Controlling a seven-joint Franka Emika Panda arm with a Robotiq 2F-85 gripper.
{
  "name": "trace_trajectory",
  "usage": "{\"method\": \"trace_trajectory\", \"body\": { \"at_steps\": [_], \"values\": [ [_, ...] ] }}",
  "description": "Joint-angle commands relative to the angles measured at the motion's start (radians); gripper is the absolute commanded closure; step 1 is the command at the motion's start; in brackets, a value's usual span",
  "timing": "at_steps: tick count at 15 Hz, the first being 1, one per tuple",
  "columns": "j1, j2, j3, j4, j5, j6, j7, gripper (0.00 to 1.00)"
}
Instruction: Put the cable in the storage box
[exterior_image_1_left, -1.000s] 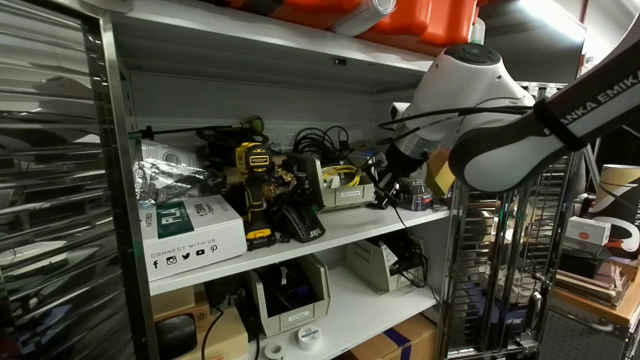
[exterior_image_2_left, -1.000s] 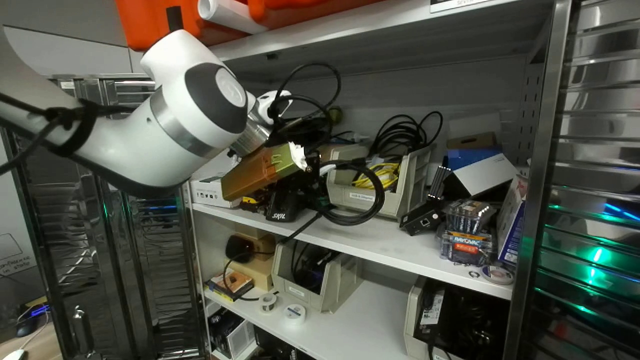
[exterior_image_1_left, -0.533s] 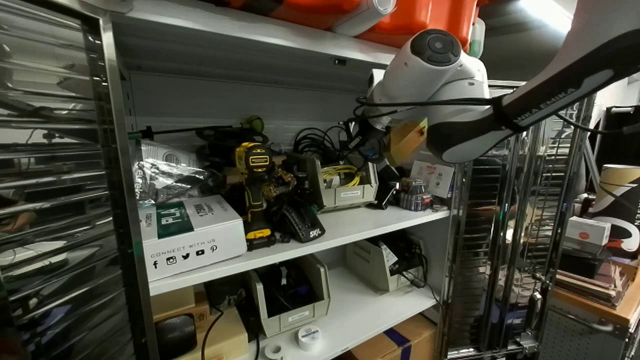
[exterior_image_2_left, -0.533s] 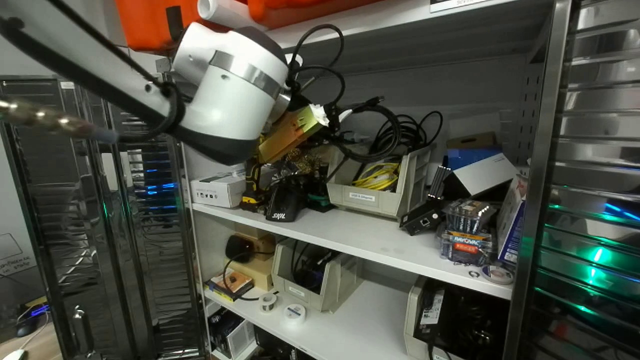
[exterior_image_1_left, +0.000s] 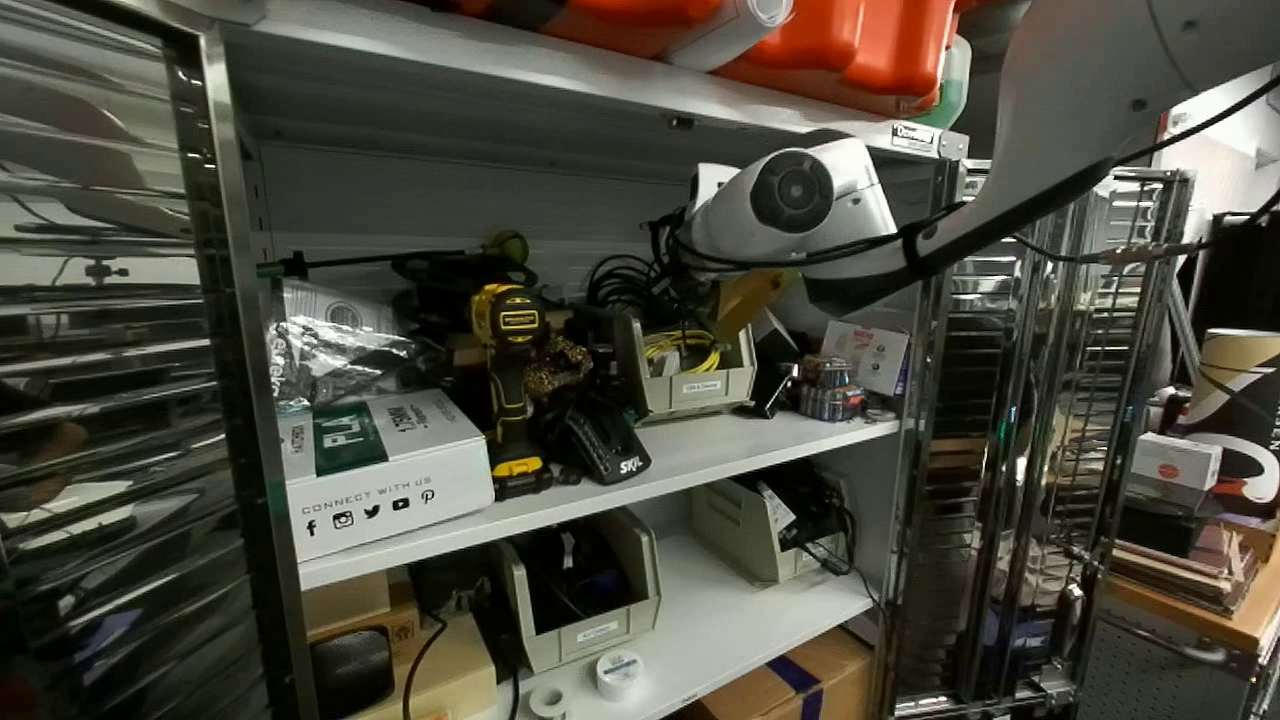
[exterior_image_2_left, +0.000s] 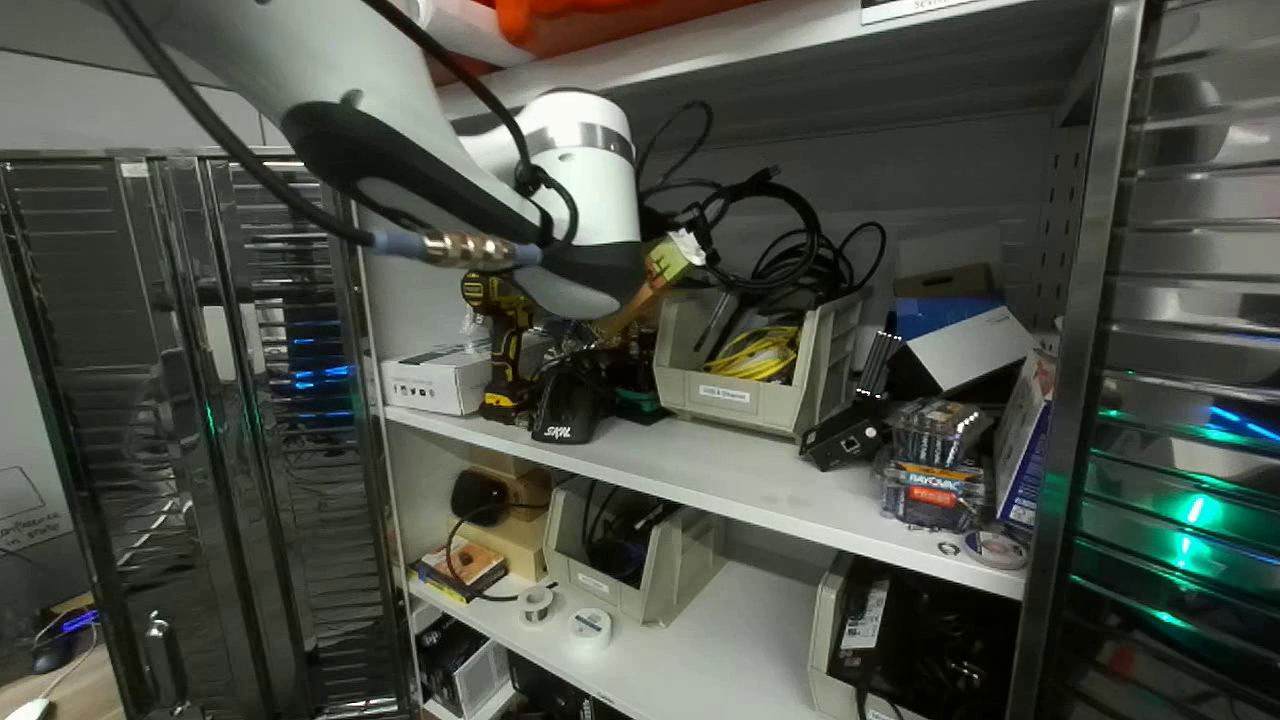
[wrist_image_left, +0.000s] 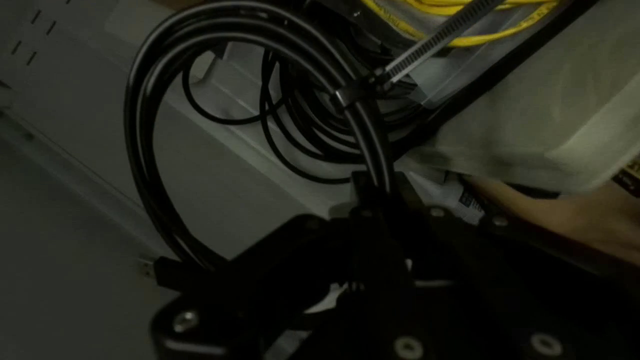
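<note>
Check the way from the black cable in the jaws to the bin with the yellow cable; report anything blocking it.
Nothing visible blocks the open top of the bin. Loops of another black cable rise at its rear, overlapping the held cable in view, and might snag it; whether they touch is unclear.

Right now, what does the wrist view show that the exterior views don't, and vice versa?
Only the wrist view: the ridges of the zip tie and where it wraps the black cable.
Only the exterior views: the lower shelf, a white roll, battery packs, and the label on the front of the storage box.
Shared: the storage box and the yellow cable inside it show in all three; the black cable held by the gripper, and its USB plug, show in the wrist view and in an exterior view.
</note>
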Motion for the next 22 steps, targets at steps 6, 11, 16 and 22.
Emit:
{"method": "trace_trajectory", "body": {
  "at_steps": [6, 11, 16, 22],
  "values": [
    [-0.004, 0.249, 0.009, 0.246, -0.19, -0.049, 0.136, 0.92],
    [0.003, 0.206, 0.0, 0.194, -0.091, -0.089, 0.048, 0.48],
    [-0.018, 0.104, 0.014, 0.09, 0.176, -0.092, -0.119, 0.1],
    [-0.049, -0.138, 0.024, -0.188, 0.477, -0.093, -0.292, 0.0]
  ]
}}
